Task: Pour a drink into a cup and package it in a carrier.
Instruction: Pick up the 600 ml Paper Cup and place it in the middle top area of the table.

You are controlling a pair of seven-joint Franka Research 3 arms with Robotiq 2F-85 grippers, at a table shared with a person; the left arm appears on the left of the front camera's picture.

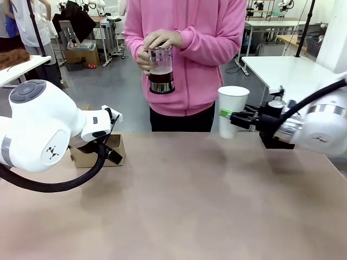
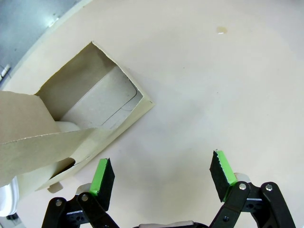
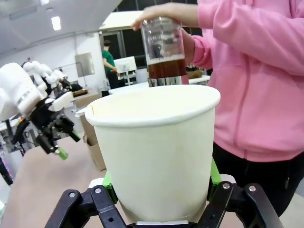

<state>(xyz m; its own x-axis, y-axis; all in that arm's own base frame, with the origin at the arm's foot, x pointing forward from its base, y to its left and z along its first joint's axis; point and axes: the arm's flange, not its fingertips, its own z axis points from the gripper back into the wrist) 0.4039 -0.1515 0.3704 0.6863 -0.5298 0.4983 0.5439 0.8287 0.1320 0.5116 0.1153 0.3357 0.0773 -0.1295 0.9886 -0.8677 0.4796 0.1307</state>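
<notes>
The right gripper (image 3: 161,183) clamps the upright white cup (image 3: 156,147) near the 2 o'clock edge of the table (image 1: 190,200). The left gripper (image 2: 161,178) gapes empty over bare table, the brown carrier (image 2: 90,102) just beside at 10 o'clock. At 12 o'clock a person's hands (image 1: 162,39) hold the jug (image 1: 161,59) of drink (image 1: 161,77), apart from the cup; the table's middle lies open

White cup (image 1: 233,110), brown carrier (image 1: 87,158), dark drink (image 1: 161,77)
</notes>
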